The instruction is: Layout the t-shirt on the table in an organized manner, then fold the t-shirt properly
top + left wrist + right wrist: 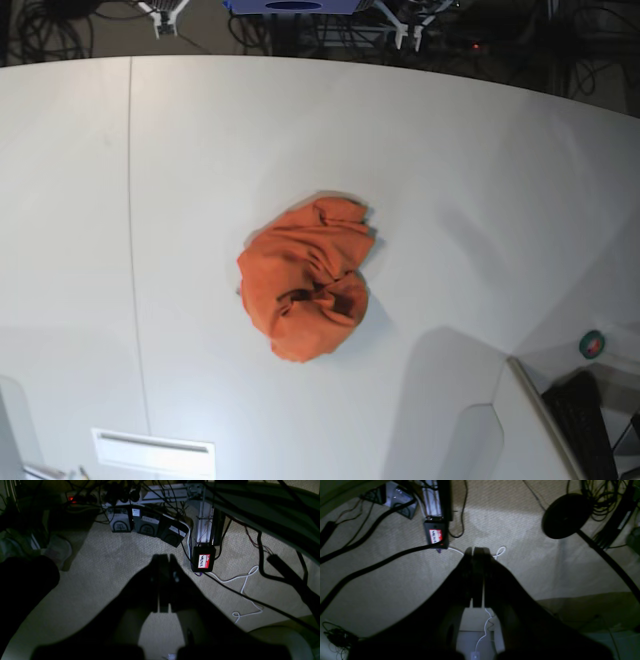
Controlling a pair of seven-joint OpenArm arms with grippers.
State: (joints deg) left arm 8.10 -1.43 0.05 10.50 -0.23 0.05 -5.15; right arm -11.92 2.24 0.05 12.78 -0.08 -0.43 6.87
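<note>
The orange t-shirt (305, 280) lies crumpled in a heap near the middle of the white table (450, 150); no neckline or tag shows. The tips of both grippers appear at the top edge of the base view. In the left wrist view my left gripper (163, 556) is shut and empty, with its fingers pressed together, and it hangs over carpeted floor beside the table's underside. In the right wrist view my right gripper (477, 548) is also shut and empty over the carpet. The shirt is out of sight in both wrist views.
A thin dark seam (130, 200) runs down the table's left part. A small round green-and-red button (592, 344) sits at the right edge. On the floor are cables, a black labelled box (203, 561) and a round black stand base (566, 515).
</note>
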